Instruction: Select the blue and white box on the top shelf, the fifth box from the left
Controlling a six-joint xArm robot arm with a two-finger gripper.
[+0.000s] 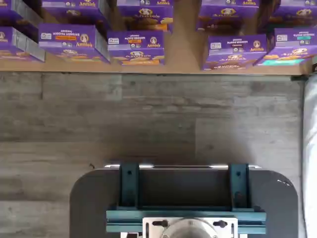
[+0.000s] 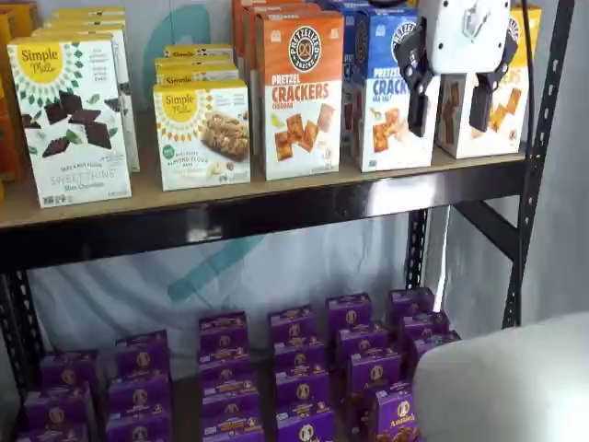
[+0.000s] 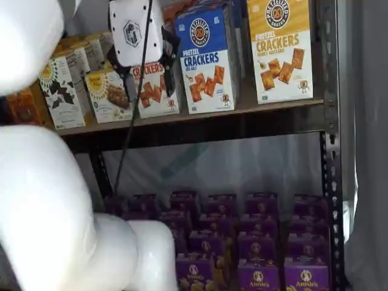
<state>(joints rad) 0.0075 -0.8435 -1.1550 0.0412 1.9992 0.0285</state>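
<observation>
The blue and white box (image 2: 382,115) of pretzel crackers stands upright on the top shelf (image 2: 276,216), between an orange-and-white box and a yellow-and-white box. It also shows in a shelf view (image 3: 206,60), on the same shelf (image 3: 200,128). My gripper (image 2: 451,106) hangs in front of the shelf, open and empty, with a plain gap between its black fingers. One finger overlaps the blue box's right edge, the other the yellow-and-white box. In a shelf view the gripper's white body (image 3: 134,30) shows left of the blue box. The wrist view shows neither box nor fingers.
The orange-and-white Cheddar box (image 2: 299,92) and the yellow-and-white box (image 3: 280,48) flank the blue one. Simple Mills boxes (image 2: 69,120) stand further left. Purple boxes (image 2: 294,368) fill the lower level (image 1: 136,47). A black upright (image 2: 538,166) is at the right. The white arm (image 3: 48,200) fills the near left.
</observation>
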